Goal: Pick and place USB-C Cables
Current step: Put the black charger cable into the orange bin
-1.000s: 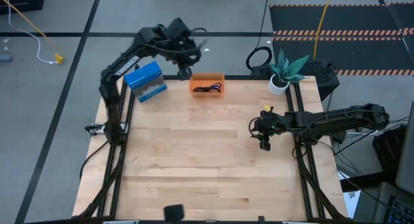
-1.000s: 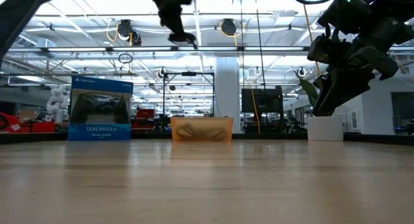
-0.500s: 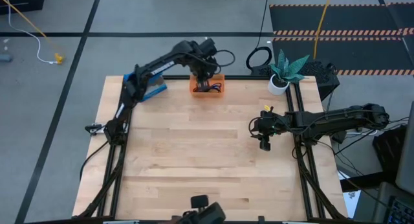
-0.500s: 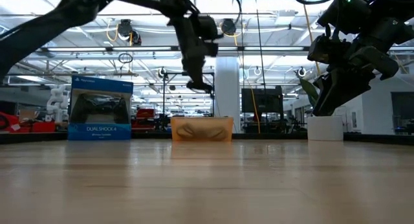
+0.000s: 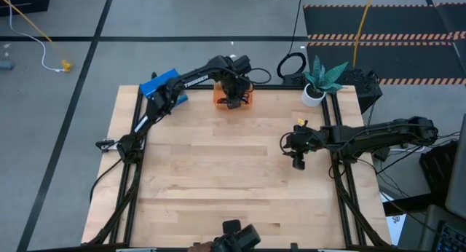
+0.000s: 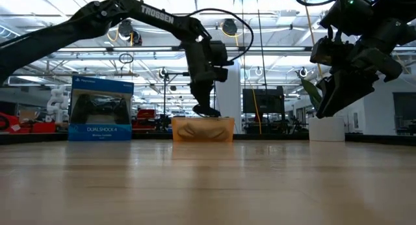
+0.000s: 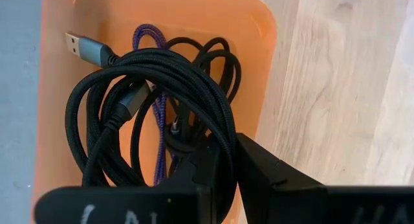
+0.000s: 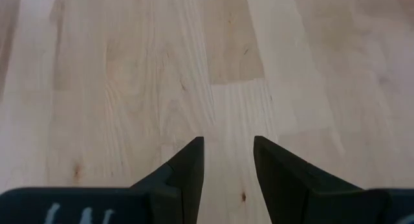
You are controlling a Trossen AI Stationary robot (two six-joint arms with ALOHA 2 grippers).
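An orange tray [image 5: 218, 97] stands at the table's far edge; it also shows in the low view [image 6: 202, 130]. In the left wrist view the tray [image 7: 168, 20] holds a purple-blue cable [image 7: 158, 114], a thin black cable [image 7: 218, 56] and a thicker black coil [image 7: 116, 75] with a grey plug. My left gripper [image 5: 233, 100] is right over the tray, its fingers shut at the coil. My right gripper [image 5: 298, 162] is open and empty above the bare table at the right [image 8: 228, 153]. My left gripper is shut where the black coil's near loops [image 7: 223, 130] run in between its fingertips. The fingers come from above, pointing down. The coil spreads out beyond the fingertips over the tray. I cannot tell whether it hangs clear or lies on the other cables.
A blue DualShock 4 box [image 6: 101, 109] stands at the far left of the table, left of the tray. A potted plant in a white pot [image 5: 315, 83] stands at the far right corner. Bare wood [image 5: 218, 179] fills the middle and near part.
My left gripper has come from high up just behind and slightly left of the tray, a little toward the right and down to the orange tray, and now sits just above its rim.
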